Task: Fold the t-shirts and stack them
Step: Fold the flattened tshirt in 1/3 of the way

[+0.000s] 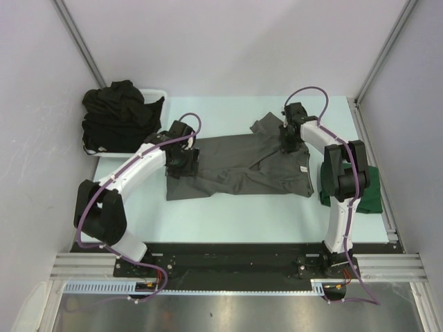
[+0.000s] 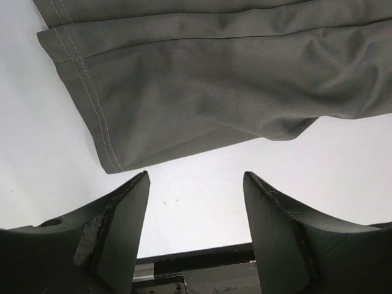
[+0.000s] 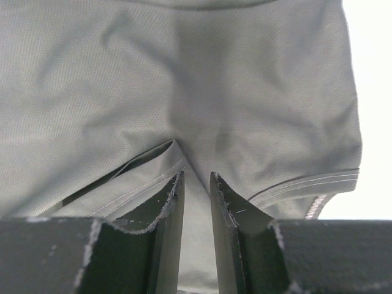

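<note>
Pale table (image 1: 228,223) — left hand (image 2: 196,175) open, empty; right hand (image 3: 196,177) slightly open over grey t-shirt (image 1: 228,169).

The right arm (image 1: 342,181) hid most of the green t-shirt (image 1: 372,197) from us, and the black t-shirts (image 1: 116,114) buried the basket (image 1: 156,91) except for its rim. The grey t-shirt (image 1: 232,167) ran off the edges of both wrist views. Its label (image 1: 302,168) was too small for us to read. We could not tell whether the right gripper (image 3: 196,175) pinched cloth between its narrowly parted fingers.
</note>
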{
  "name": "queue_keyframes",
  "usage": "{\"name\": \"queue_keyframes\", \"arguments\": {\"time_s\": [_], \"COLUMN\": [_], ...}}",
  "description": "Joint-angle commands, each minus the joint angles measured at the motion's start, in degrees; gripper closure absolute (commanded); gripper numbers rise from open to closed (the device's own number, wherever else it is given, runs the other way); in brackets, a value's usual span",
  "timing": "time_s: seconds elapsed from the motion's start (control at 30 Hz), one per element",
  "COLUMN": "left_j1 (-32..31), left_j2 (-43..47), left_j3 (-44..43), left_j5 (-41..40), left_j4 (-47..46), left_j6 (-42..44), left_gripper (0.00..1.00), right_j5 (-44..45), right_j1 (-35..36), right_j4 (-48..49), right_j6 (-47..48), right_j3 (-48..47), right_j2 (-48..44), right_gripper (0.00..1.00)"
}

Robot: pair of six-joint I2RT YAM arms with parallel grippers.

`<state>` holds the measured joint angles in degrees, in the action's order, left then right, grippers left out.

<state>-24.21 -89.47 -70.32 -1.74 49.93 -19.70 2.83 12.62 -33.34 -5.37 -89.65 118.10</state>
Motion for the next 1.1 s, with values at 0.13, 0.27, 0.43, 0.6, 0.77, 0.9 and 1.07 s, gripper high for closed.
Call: {"name": "queue_keyframes", "arguments": {"time_s": [0.13, 0.27, 0.43, 0.6, 0.77, 0.9, 1.07], "left_j1": [-0.05, -0.23, -0.31, -0.40, -0.40, -0.40, -0.40], "left_j2": [-0.35, -0.35, -0.27, -0.26, -0.26, -0.18, -0.26], "left_j3": [-2.89, -2.71, -2.62, -2.45, -2.36, -2.45, -2.54], "left_j5": [0.68, 0.77, 0.77, 0.77, 0.77, 0.86, 0.86], "left_j4": [-0.54, -0.71, -0.71, -0.71, -0.71, -0.71, -0.71], "left_j6": [-0.86, -0.86, -0.77, -0.86, -0.86, -0.77, -0.69], "left_gripper": [0.32, 0.31, 0.32, 0.32, 0.32, 0.32, 0.32], "right_j5": [-3.80, -4.15, -4.24, -3.63, -0.39, 2.79, 6.56], "right_j1": [0.03, 0.12, 0.21, 0.21, 0.21, 0.03, -0.58], "right_j4": [-0.32, -0.32, -0.06, -0.05, -0.67, -1.11, -1.37], "right_j6": [-2.19, -2.02, -1.93, -1.58, -0.44, 0.18, 1.06], "right_j3": [3.77, 4.74, 4.75, 3.96, 2.72, 1.41, 0.79], "right_j2": [-3.76, -3.85, -3.50, -3.23, -3.32, -4.28, -4.90], "right_gripper": [0.71, 0.72, 0.89, 1.00, 1.00, 1.00, 1.00]}}
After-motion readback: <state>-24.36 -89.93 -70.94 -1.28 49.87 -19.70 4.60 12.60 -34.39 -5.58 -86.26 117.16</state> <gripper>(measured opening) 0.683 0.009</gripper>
